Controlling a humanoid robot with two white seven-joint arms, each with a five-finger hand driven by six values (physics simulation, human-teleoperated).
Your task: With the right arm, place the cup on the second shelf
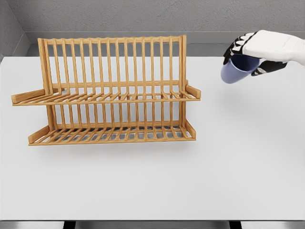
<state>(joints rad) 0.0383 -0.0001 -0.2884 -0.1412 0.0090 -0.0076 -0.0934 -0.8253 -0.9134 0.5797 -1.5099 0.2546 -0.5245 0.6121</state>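
My right hand [250, 52] comes in from the upper right edge and is shut on a blue cup [237, 69]. The cup hangs in the air, tilted with its opening up and to the right, above the white table [238, 157]. It is to the right of the wooden dish rack [109, 90], apart from it, roughly level with the upper shelf [107, 98]. The lower shelf [112, 134] rests on the table. Both shelves hold nothing. The left arm is out of view.
The rack stands left of the table's middle, with tall vertical slats at its back. A grey wall [143, 14] rises behind the table's far edge. The table's near edge runs along the bottom of the picture.
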